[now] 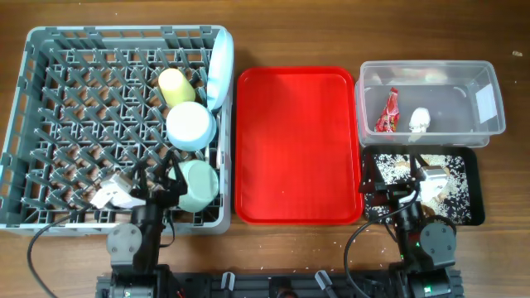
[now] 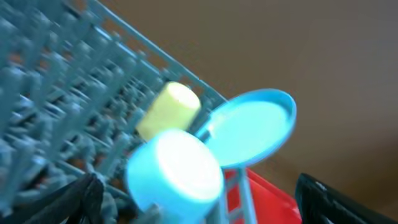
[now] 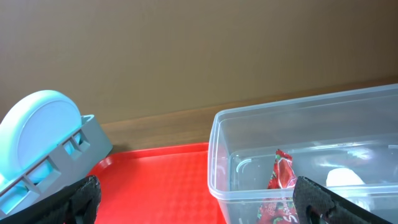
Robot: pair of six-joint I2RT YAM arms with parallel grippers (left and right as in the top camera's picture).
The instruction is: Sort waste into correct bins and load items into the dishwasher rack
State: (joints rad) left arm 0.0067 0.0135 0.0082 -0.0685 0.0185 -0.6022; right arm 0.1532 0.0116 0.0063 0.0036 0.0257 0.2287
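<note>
In the overhead view the grey dishwasher rack holds the yellow cup, the light blue bowl, the pale green bowl and the light blue plate, which stands on edge at its right wall. My left gripper is open and empty over the rack's front, just left of the green bowl. The left wrist view shows the cup, bowl and plate. The clear tub holds the red wrapper and the paper wad. My right gripper is open and empty over the black tray, which holds the grains. I cannot make out the spoon and fork.
The flat red tray lies between the rack and the bins. The right wrist view shows the tub, wrapper, wad, red tray and plate.
</note>
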